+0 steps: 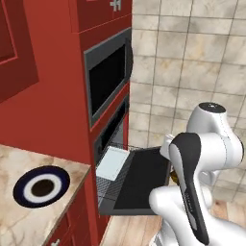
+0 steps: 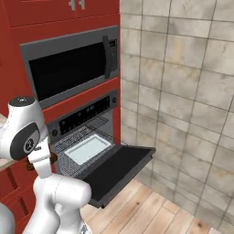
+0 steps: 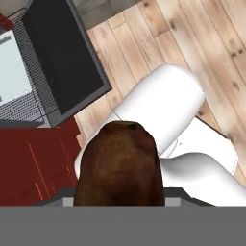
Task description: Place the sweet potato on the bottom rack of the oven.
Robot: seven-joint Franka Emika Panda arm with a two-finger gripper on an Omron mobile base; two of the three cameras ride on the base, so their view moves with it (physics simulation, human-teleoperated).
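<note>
The sweet potato [image 3: 119,163], a dark brown rough lump, sits right at the camera in the hand view and covers both fingertips. My gripper [image 3: 119,199] is shut on it and holds it in the air over the wooden floor, in front of the cabinets. A sliver of the sweet potato [image 2: 54,158] peeks out beside my forearm. The oven [image 1: 111,126] has its black door [image 1: 144,178] dropped flat open. A pale tray sits on the grey rack inside the oven mouth, up and to the left in the hand view [image 3: 9,67].
A grey-framed microwave [image 1: 108,77] sits above the oven. A blue-rimmed plate [image 1: 42,186] lies on the marble counter [image 1: 29,221] to the left. A tiled wall [image 2: 183,91] stands to the right of the oven, and my own white arm [image 1: 202,158] crowds the foreground.
</note>
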